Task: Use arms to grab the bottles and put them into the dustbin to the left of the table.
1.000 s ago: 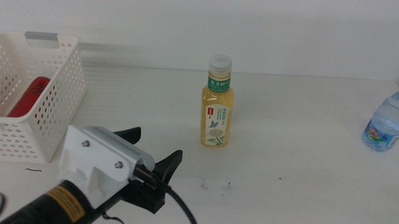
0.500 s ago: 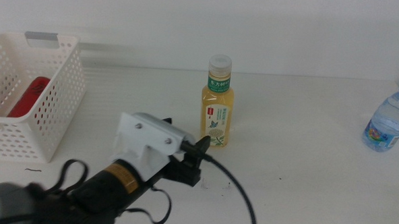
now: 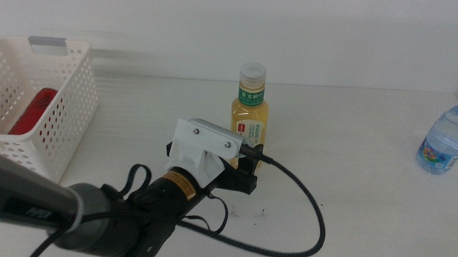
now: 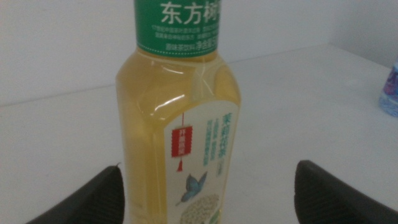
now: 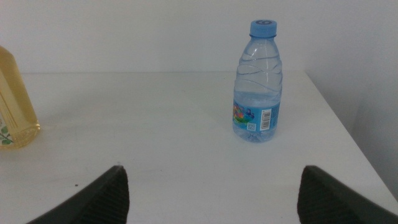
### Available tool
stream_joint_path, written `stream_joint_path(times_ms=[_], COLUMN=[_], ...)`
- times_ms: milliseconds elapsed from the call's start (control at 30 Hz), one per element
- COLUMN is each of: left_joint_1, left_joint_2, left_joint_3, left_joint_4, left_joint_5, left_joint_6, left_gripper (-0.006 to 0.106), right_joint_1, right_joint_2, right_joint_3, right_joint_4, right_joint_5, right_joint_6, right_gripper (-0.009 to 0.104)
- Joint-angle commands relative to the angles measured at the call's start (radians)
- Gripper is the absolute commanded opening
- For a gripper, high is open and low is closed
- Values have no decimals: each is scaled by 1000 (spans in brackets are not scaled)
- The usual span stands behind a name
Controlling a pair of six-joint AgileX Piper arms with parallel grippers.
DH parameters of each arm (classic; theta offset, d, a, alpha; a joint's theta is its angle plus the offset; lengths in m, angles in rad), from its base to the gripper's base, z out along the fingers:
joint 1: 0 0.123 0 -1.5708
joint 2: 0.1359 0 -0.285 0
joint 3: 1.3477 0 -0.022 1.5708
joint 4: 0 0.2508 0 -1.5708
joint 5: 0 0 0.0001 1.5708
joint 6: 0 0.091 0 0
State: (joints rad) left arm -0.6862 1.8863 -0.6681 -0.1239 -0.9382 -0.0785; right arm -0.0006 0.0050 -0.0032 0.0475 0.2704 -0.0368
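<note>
Left gripper (image 4: 208, 186) at the tea bottle (image 3: 250, 114)

Bin (image 3: 59, 113) at the table's left edge (red can (image 3: 32, 111) inside); mid-table, open jaws flank the upright tea bottle; water bottle (image 3: 446, 136) far right, before the right gripper (image 5: 211, 186), open.

White table (image 3: 365, 212), dustbin (image 3: 59, 113), tea bottle (image 3: 250, 114), water bottle (image 3: 445, 138) standing

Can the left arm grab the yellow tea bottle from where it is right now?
Probably yes. The left gripper is open, with the yellow tea bottle standing upright between its jaws, closer to one jaw. Nothing blocks it. The right gripper waits, facing the water bottle.
</note>
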Motion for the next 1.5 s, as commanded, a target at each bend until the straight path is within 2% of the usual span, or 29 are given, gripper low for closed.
stream_joint_path(times_ms=[0, 333, 567, 833, 1233, 1467], left_joint_1=[-2, 17, 39, 54, 128, 155], left_joint_2=[19, 82, 115, 162, 222, 276], left_joint_3=[-26, -113, -178, -263, -325, -395], left_joint_4=[-29, -31, 26, 42, 139, 236], left_joint_5=[-5, 48, 83, 135, 135, 135], left_joint_6=[-11, -20, -41, -51, -91, -181], left_gripper=[94, 94, 94, 94, 94, 94], right_joint_1=[-10, -10, -10, -10, -10, -10], right_joint_2=[-5, -5, -5, -5, -5, -5], right_joint_3=[3, 3, 3, 3, 3, 3], right_joint_4=[-8, -8, -8, -8, -8, -8], right_joint_5=[-8, -8, -8, -8, -8, -8], right_joint_6=[-6, -6, -6, -6, -6, -6], right_gripper=[85, 85, 85, 85, 85, 85])
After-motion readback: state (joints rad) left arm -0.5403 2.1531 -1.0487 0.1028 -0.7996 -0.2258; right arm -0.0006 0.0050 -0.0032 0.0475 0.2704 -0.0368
